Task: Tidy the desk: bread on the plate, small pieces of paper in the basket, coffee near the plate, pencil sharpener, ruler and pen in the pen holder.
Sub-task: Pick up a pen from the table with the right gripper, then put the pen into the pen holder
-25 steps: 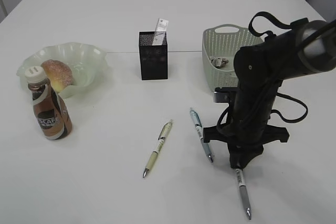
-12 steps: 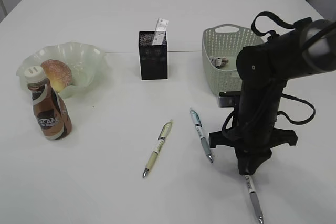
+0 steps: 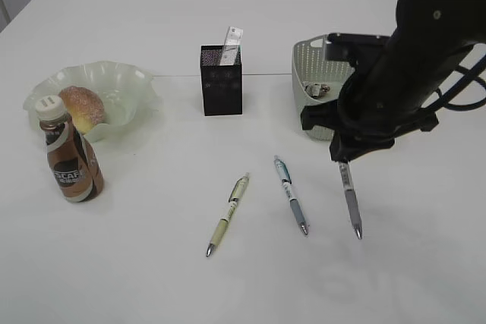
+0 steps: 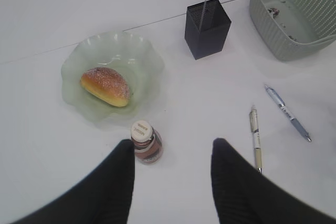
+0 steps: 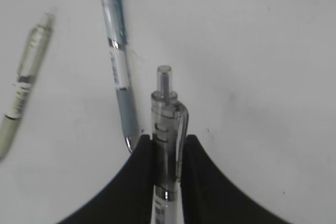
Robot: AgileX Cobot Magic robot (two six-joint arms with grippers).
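Note:
My right gripper (image 5: 167,140) is shut on a grey pen (image 5: 167,103), which hangs tip-down above the desk (image 3: 152,263) in front of the basket (image 3: 307,62). In the exterior view this gripper (image 3: 343,158) holds the pen (image 3: 351,202) by its upper end. A blue pen (image 3: 291,193) and a cream pen (image 3: 228,213) lie flat mid-desk. The ruler (image 3: 231,42) stands in the pen holder (image 3: 221,81). The bread (image 3: 82,105) lies on the plate (image 3: 129,77), with the coffee (image 3: 71,161) beside it. Paper (image 3: 317,89) sits in the basket. My left gripper (image 4: 173,148) is open above the coffee (image 4: 145,141). The pencil sharpener is out of view.
The right arm's dark bulk hangs over the basket's front right corner. The two loose pens lie between the pen holder and the desk's near edge, the blue pen (image 5: 118,61) just left of the held one.
The right arm has risen and swung away from the near edge towards the basket, carrying the grey pen with it. The left gripper has stayed open.

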